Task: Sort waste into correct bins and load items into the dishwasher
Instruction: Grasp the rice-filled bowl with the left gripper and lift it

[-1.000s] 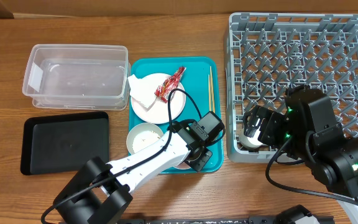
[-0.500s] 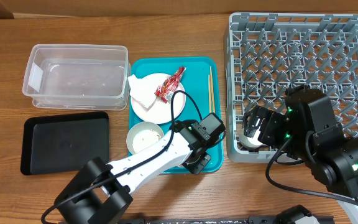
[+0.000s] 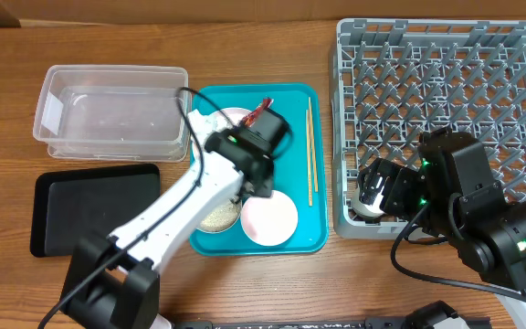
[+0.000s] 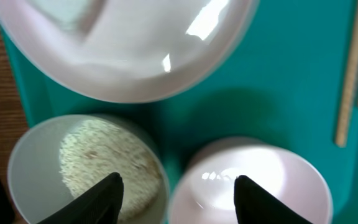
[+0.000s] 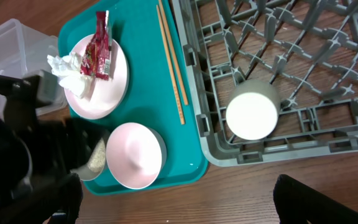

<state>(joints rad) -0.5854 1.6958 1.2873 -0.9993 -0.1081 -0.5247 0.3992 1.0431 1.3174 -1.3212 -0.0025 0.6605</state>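
On the table's right side, dish rack (image 3: pixel 446 27): grey and square with rows of upright pegs, the biggest thing here; one cup sits in its near-left corner.
Clear tub (image 3: pixel 115 69): far left on the table (image 3: pixel 7 183), with nothing I can make out inside.
Black tray (image 3: pixel 97 208): flat, just in front of the clear tub.
Teal tray (image 3: pixel 313 233): between the two bins and the dish rack, carrying the plate, both bowls and the chopsticks.
Left claw (image 4: pixel 176 186): hangs over the teal tray above the gap between the two bowls; fingers spread, gripping nothing.
Right claw (image 5: pixel 179 205): hangs above the dish rack's near-left corner; fingers wide apart, empty.
Plate (image 5: pixel 114 81): pale and round, at the far end of the teal tray.
Pink bowl (image 4: pixel 253 180): near end of the teal tray, right of the grey-white bowl, just beside it.
Grey-white bowl (image 4: pixel 30 162): near-left corner of the teal tray.
Cup (image 5: pixel 252 115): white, among the pegs of the dish rack.
Chopsticks (image 5: pixel 171 62): side by side along the teal tray's right edge.
Wrapper (image 5: pixel 98 53): red and white, on the plate's far part, touching the napkin.
Napkin (image 5: pixel 67 68): crumpled, on the plate's left edge.
Rice (image 4: pixel 98 155): a whitish patch inside the grey-white bowl.
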